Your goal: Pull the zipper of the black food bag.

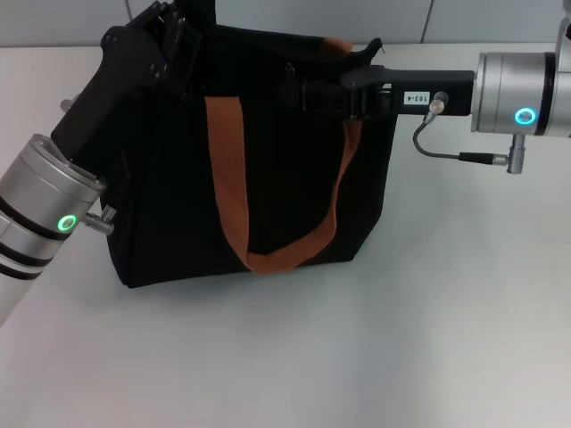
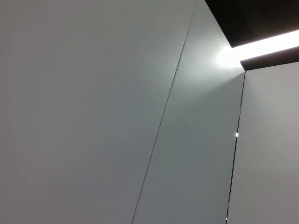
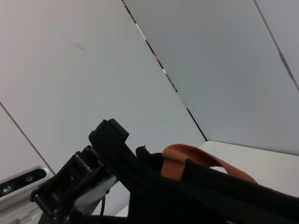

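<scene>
- The bag [image 1: 178, 196] stands on the table [image 1: 357, 357], toward its back, before the wall [image 1: 357, 18].
- The left gripper [image 1: 165, 40] is at the bag's top left corner.
- The right gripper [image 1: 317, 94] is at the upper middle of its front.
- One handle [image 1: 234, 192] hangs on the front side.

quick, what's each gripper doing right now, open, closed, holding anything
Left gripper: at the black food bag's top left corner; open or shut cannot be told.
Right gripper: at the upper middle of the bag's front; cannot be told either.
</scene>
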`<state>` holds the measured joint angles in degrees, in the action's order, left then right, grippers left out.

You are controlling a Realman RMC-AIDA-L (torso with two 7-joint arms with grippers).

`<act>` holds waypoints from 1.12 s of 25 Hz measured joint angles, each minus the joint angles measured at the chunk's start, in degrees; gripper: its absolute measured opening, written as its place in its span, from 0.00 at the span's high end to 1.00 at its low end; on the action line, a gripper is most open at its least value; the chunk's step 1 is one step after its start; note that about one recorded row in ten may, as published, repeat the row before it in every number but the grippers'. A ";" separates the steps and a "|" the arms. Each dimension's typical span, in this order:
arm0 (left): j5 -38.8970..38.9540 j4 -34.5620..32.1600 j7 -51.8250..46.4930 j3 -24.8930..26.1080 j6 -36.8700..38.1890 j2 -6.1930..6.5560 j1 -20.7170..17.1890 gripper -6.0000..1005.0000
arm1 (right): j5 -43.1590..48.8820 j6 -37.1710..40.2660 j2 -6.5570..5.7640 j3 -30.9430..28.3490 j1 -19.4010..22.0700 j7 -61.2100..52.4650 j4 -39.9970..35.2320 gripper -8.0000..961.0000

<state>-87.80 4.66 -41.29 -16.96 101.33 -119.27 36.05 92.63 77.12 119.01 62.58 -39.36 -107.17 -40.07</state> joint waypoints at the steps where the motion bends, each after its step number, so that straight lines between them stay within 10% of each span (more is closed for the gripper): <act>1: 0.00 0.00 0.00 0.00 0.00 0.00 0.02 0.91 | 0.00 -0.14 0.00 0.00 -0.06 -0.15 0.00 0.66; 6: 0.00 0.00 0.03 0.00 0.01 0.00 0.19 0.91 | 0.05 -0.34 0.06 0.38 -0.42 0.40 -0.01 0.69; 11: 0.00 0.00 0.05 0.00 0.08 0.00 0.21 0.91 | 0.32 -0.35 0.08 0.48 -0.72 0.51 -0.01 0.93; 28: 0.00 0.00 0.08 -0.16 0.44 0.00 0.34 0.90 | 0.57 -1.56 0.02 0.65 -1.09 0.17 0.09 0.99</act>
<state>-87.81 4.66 -41.21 -17.12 101.77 -119.27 36.39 93.21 75.56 119.03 63.22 -40.45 -107.00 -39.99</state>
